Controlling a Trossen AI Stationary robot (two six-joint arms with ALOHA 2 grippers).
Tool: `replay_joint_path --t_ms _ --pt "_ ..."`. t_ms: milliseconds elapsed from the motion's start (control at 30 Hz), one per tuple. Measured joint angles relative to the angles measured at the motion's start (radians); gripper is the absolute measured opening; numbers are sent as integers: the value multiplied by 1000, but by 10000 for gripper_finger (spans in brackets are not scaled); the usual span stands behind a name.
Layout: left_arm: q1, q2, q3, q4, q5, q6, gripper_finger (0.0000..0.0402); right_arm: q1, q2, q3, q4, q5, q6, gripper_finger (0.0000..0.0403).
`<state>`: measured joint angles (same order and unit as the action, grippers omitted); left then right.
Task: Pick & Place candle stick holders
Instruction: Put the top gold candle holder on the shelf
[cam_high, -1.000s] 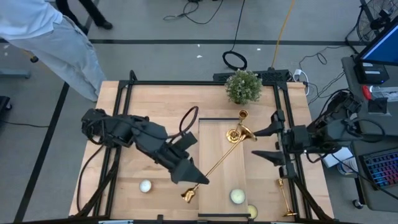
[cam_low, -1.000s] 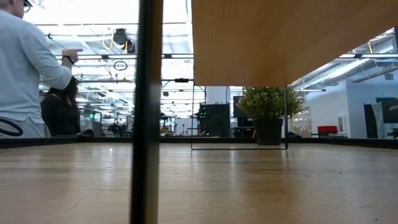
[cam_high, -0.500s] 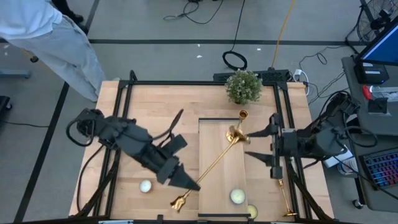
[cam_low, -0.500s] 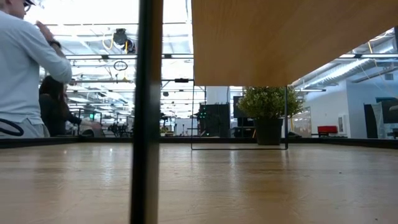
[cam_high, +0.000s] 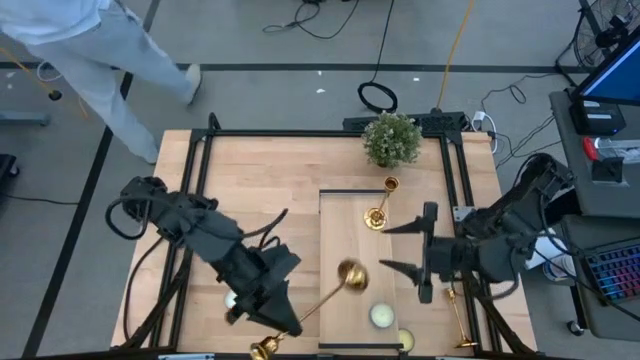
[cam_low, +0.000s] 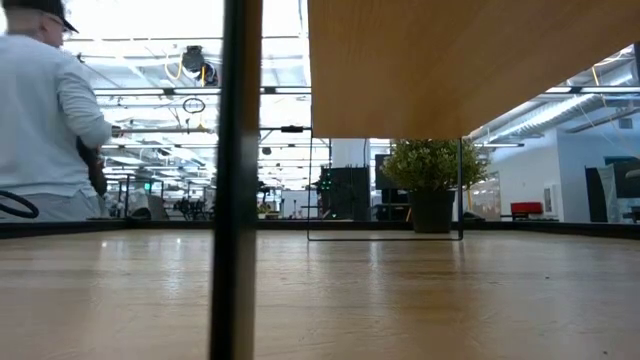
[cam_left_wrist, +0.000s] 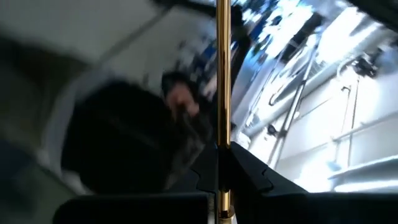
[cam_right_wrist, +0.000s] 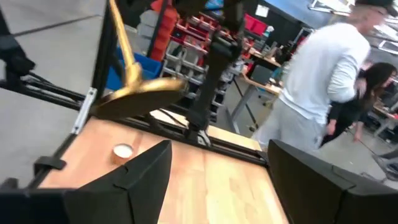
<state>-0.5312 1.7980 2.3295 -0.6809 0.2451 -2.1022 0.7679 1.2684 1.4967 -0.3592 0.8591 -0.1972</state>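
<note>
Left gripper (cam_high: 283, 322) has swung toward the table's near edge, clamped on a holder (cam_high: 318, 300) held tilted over the tray (cam_high: 356, 196), where a second holder (cam_high: 380, 210) stands; right gripper (cam_high: 400, 248) open, empty, beside the tray.

We list three shiny gold metal candle stick holders: one lifted at a slant (cam_high: 318, 300), one upright on the pale raised wooden board (cam_high: 378, 213), one lying by the table's right rail (cam_high: 460, 322). We note the light tan wood-grain table (cam_high: 260, 180) in a black metal frame (cam_high: 300, 133), three round pale yellow-white candles (cam_high: 381, 316) (cam_high: 230, 298), and a small plant of dull green leaves (cam_high: 391, 138). We record both matte black robot arms, a person in a white top and light grey trousers (cam_high: 95, 55), and the grey floor crossed by dark lines.
</note>
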Motion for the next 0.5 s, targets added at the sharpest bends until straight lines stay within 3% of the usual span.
replay_joint_path --t_ms 100,200,367,500 --pt "31 0 0 0 196 -151 15 21 22 0 32 -4 2 261" --pt "84 0 -1 -5 366 -202 15 27 47 0 89 -54 -4 259" --pt "214 1 -58 -4 530 -176 15 27 89 0 212 -104 3 260" --pt "291 1 -151 13 725 -128 15 27 114 0 228 -105 5 259"
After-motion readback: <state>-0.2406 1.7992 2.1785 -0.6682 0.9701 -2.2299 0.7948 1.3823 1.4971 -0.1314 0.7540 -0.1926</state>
